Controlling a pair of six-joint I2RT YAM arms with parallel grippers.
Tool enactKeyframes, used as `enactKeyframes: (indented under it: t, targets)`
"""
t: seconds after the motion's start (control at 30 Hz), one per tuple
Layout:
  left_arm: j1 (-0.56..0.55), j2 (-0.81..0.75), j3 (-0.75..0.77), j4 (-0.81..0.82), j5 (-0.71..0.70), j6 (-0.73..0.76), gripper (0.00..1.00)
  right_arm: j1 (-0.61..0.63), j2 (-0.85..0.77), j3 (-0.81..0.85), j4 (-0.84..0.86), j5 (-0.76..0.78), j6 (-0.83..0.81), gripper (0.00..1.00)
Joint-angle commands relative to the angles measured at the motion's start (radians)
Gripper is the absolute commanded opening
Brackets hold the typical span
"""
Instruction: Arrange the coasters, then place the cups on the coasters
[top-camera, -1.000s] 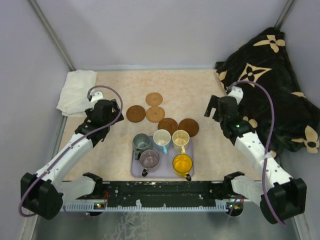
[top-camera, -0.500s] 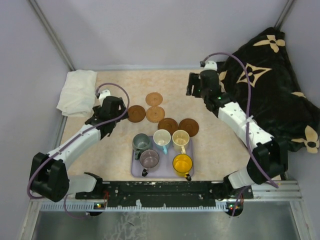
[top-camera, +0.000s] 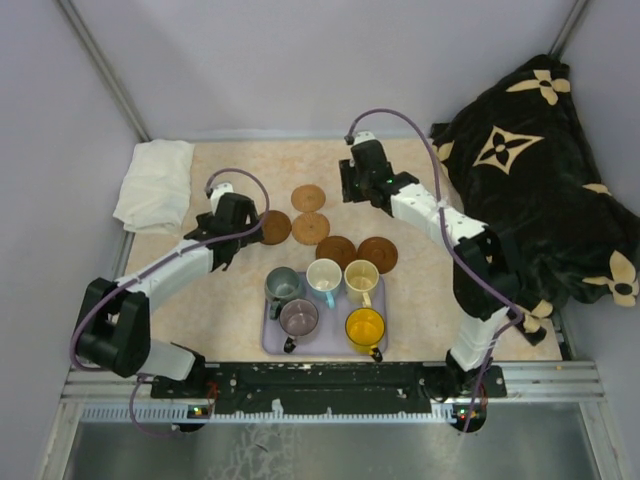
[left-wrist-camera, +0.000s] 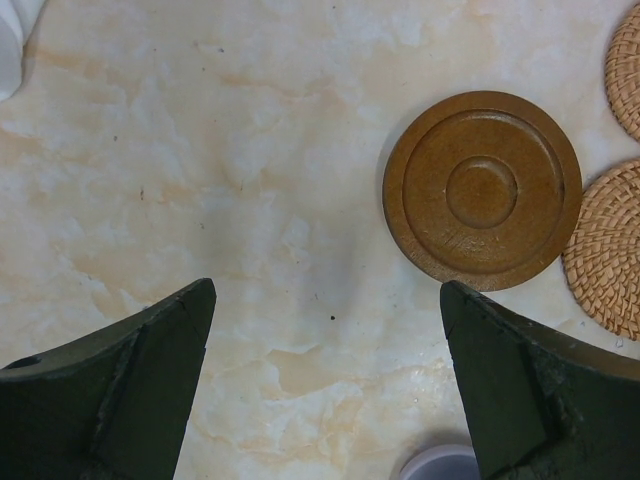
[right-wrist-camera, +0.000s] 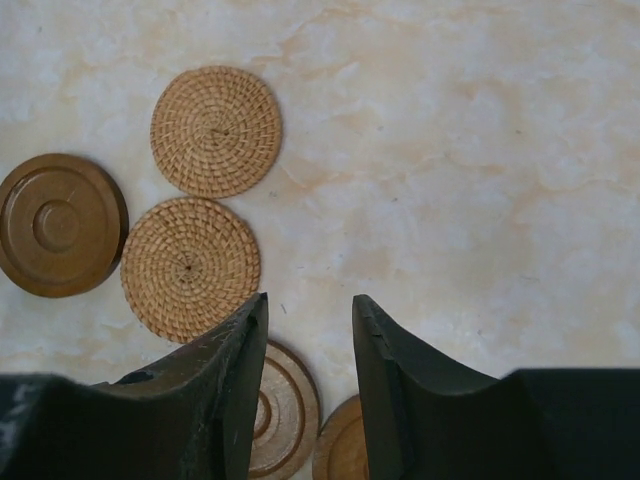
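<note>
While the left fingers (left-wrist-camera: 170, 340) stood spread wide over the bare desk (left-wrist-camera: 200, 150), gripping nothing, we saw a dark brown coaster (left-wrist-camera: 483, 190) just beside them. The right fingers (right-wrist-camera: 230, 370) showed only a narrow, empty gap, near the five coasters (top-camera: 311, 228) clustered mid-desk toward the far edge. The five cups (top-camera: 324, 275) sat on the lavender tray (top-camera: 272, 345) by the near edge.

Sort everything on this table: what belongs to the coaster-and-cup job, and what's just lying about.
Job:
- two woven coasters
- three smooth brown coasters
- mauve cup, grey-green cup, white cup, cream cup, yellow cup

Lying about:
- lavender tray, only holding the cups
- white cloth
- black patterned blanket
</note>
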Motion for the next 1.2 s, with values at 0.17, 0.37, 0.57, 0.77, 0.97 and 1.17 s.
enactKeyframes:
  t: [0.17,0.37,0.57,0.77,0.97,1.17]
  targets:
    - [0.0,0.03,0.006,0.036,0.016,-0.029,0.99,0.088,0.198,0.237,-0.055,-0.044,-0.068,0.39]
    - [0.0,0.022,-0.001,0.016,0.003,-0.049,0.99,0.103,0.366,0.43,-0.124,-0.077,-0.083,0.41]
    - [0.006,-0.001,-0.025,0.024,-0.007,-0.066,0.99,0.103,0.548,0.625,-0.208,-0.113,-0.095,0.4]
    - [0.009,0.004,-0.023,0.033,0.003,-0.067,0.99,0.105,0.622,0.694,-0.209,-0.119,-0.093,0.4]
    - [0.011,0.019,-0.025,0.033,0.012,-0.07,0.99,0.106,0.66,0.731,-0.217,-0.104,-0.099,0.42]
    - [0.014,0.018,-0.026,0.038,0.016,-0.068,0.99,0.106,0.712,0.764,-0.266,-0.049,-0.123,0.44]
